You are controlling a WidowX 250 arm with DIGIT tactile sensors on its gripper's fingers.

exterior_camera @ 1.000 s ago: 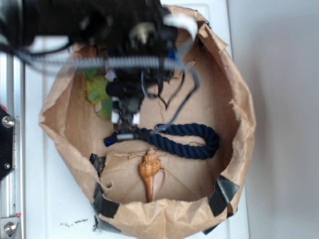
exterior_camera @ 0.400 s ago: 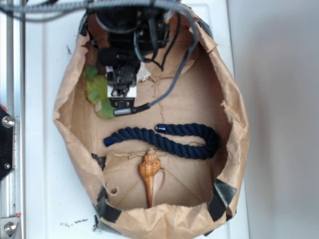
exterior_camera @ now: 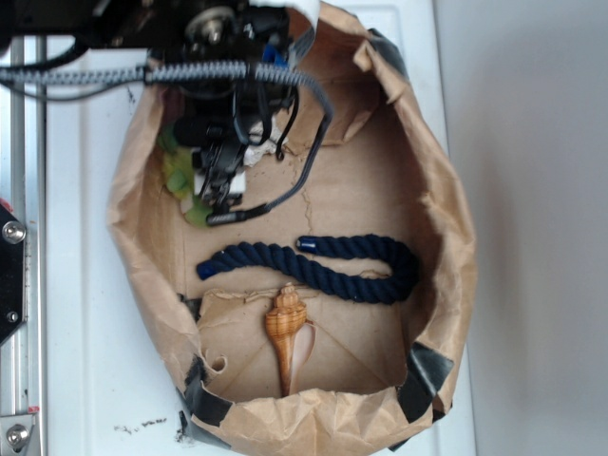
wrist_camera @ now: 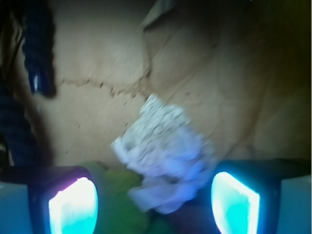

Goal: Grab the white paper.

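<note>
The claw [wrist_camera: 153, 200] stood wide, its two glowing pads [wrist_camera: 73, 207] well apart at the bottom corners of the wrist view and nothing gripped between them. The white paper [wrist_camera: 163, 153], a crumpled off-white wad, lay on the floor of the brown paper liner [exterior_camera: 446, 218] just ahead of the claw and roughly centred on the gap between the pads, not touching either as far as the blur allowed. From the exterior view only a sliver of it [exterior_camera: 258, 152] showed beside the dark arm. The green plush toy [exterior_camera: 179, 171] sat just beside the wad, partly under the claw's left pad. Farther from the claw, across the liner floor, the navy rope [exterior_camera: 323, 266] curved, and beyond that lay the seashell [exterior_camera: 287, 332]. The liner rested on the white bench [exterior_camera: 85, 361].
</note>
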